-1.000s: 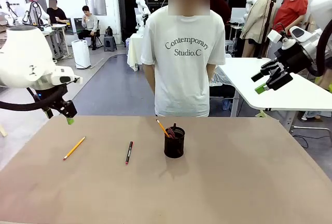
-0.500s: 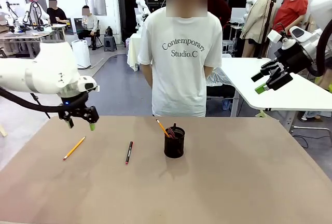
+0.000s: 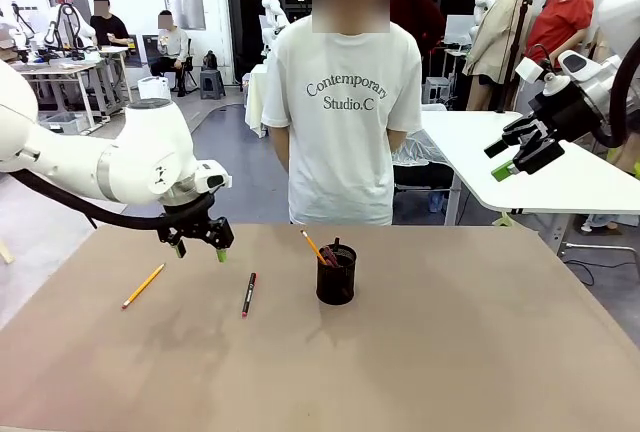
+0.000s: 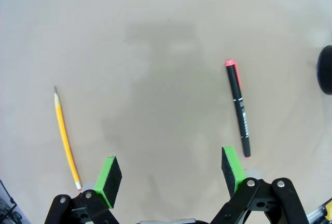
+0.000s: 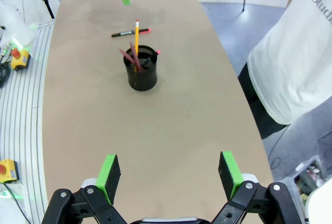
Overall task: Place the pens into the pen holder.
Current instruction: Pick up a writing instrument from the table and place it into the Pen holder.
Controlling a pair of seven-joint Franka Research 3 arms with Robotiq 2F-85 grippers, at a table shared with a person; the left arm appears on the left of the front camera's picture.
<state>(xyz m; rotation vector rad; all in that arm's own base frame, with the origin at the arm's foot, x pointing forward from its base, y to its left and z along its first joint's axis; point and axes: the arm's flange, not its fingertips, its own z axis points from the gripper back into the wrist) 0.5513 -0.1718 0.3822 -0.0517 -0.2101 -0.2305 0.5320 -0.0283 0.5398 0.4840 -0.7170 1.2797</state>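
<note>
The left claw (image 3: pixel 200 250) hovers above the tan table (image 3: pixel 450 352), its jaws wide apart and empty. In its wrist view, the slim black pen with red ends (image 4: pixel 239 108) lies flat just ahead of one finger and the yellow wooden pencil (image 4: pixel 66 138) just ahead of the other. Neither is between the jaws. The small black wire-mesh cup (image 3: pixel 336 274), already holding a few sticks, stands beyond the pen, farther from this claw. This looks like the approach to a pickup. The next move calls for shifting sideways over one stick, descending and closing. The right claw (image 3: pixel 505 160) hangs well off, also spread and empty.
</note>
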